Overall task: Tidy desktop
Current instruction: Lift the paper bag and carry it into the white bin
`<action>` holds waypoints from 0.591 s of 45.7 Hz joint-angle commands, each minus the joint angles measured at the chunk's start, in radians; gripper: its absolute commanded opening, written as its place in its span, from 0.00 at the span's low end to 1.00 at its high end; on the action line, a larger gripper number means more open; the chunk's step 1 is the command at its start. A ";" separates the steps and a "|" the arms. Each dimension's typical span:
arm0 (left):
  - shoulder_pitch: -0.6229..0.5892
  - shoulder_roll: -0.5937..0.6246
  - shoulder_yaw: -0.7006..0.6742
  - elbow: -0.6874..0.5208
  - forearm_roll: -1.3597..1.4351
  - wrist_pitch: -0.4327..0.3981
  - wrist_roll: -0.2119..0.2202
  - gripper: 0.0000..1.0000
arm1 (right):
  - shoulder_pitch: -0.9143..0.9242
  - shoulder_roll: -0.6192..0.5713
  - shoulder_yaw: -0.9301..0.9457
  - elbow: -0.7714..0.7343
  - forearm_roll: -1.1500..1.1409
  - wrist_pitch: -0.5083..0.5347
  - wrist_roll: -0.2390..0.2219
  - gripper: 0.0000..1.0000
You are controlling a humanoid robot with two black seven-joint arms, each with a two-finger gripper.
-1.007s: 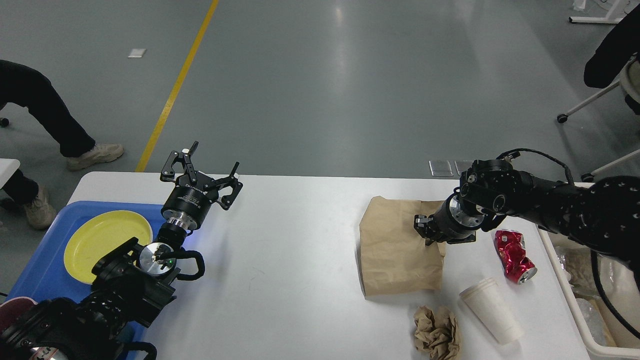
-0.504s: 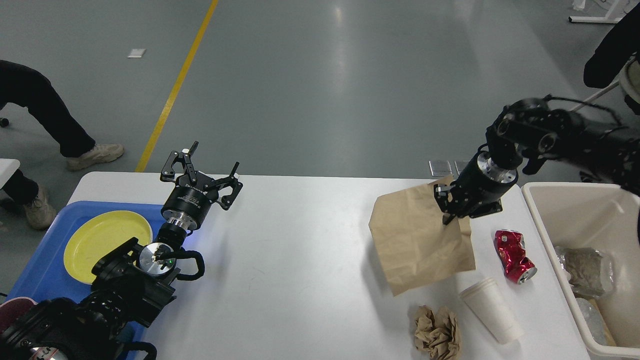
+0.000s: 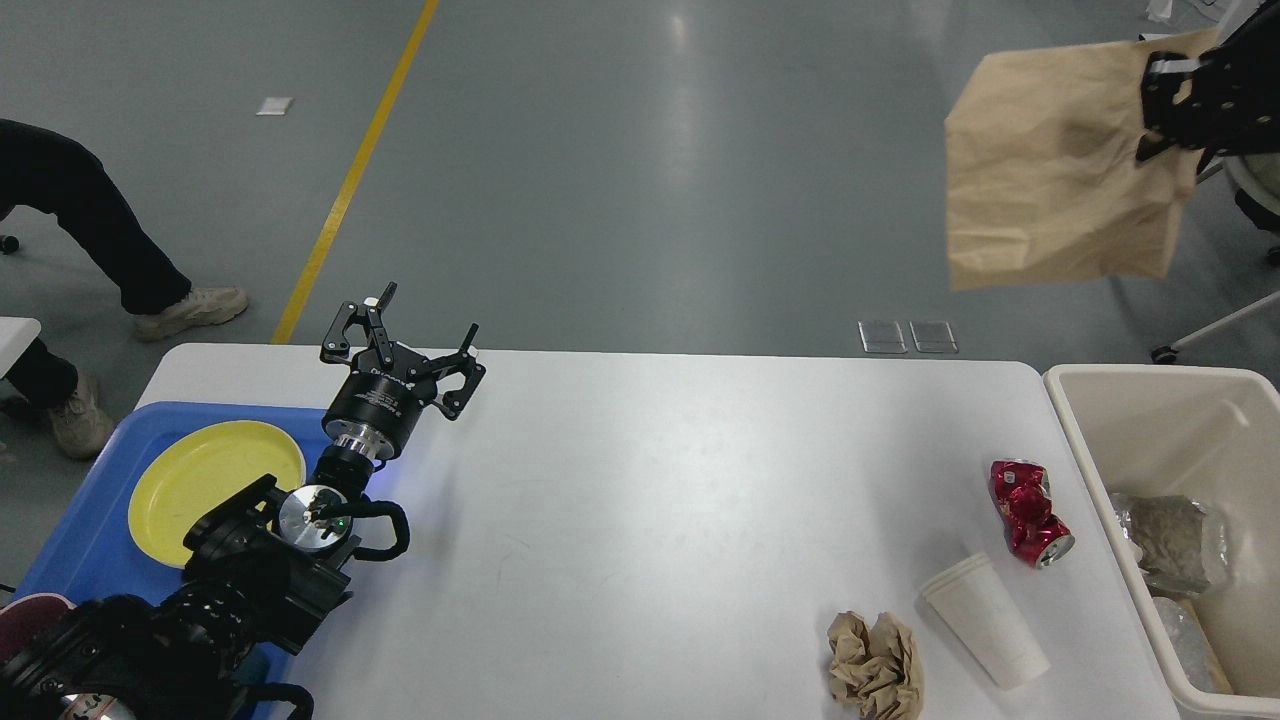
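- Right gripper (image 3: 1150, 105) is up at the top right corner, pinching the right side of a brown paper bag (image 3: 1060, 180); the bag hangs flat and loose, high off the desktop (image 3: 650, 500) and beyond its far edge.
- Risk: it's an edge pinch on limp paper, so a quick swing could tear it or let it slip out, and from there it lands on the floor, not in the bin.
- Risk: the bag looks broad against the bin mouth; released off-centre, it could drape over the rim or slide back onto the table.
- Left gripper (image 3: 420, 350) has its fingers spread wide and holds nothing, parked over the desktop's far left part, next to the tray.
- Beige bin (image 3: 1075, 420) just off the desktop's right edge: crumpled foil or plastic-looking waste at the bottom, can't tell more.
- Blue tray (image 3: 80, 540) on the left end: a yellow plate (image 3: 215, 485) inside.
- Left on the desktop near the bin: crushed red can (image 3: 1030, 512), white paper cup (image 3: 985, 620) on its side, crumpled brown paper ball (image 3: 875, 665).
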 commanded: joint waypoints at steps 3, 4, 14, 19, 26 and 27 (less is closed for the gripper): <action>0.000 0.000 0.000 0.000 0.001 0.000 0.000 0.97 | -0.050 -0.081 -0.002 -0.177 0.012 0.000 0.000 0.00; 0.000 0.000 0.000 0.000 -0.001 0.000 0.000 0.97 | -0.066 -0.091 0.001 -0.200 0.014 0.000 0.000 0.00; 0.000 0.000 0.000 0.000 -0.001 0.000 0.000 0.97 | -0.277 -0.120 0.015 -0.436 0.015 -0.070 0.002 0.00; 0.000 0.000 0.000 0.000 -0.001 0.000 0.000 0.97 | -0.415 -0.120 0.013 -0.484 0.015 -0.246 0.000 0.00; 0.000 0.000 0.000 0.000 -0.001 0.000 0.000 0.97 | -0.650 -0.129 0.018 -0.484 0.017 -0.628 0.002 0.00; 0.000 0.000 0.000 0.000 -0.001 0.000 0.000 0.97 | -0.681 -0.128 0.018 -0.484 0.017 -0.661 0.002 0.00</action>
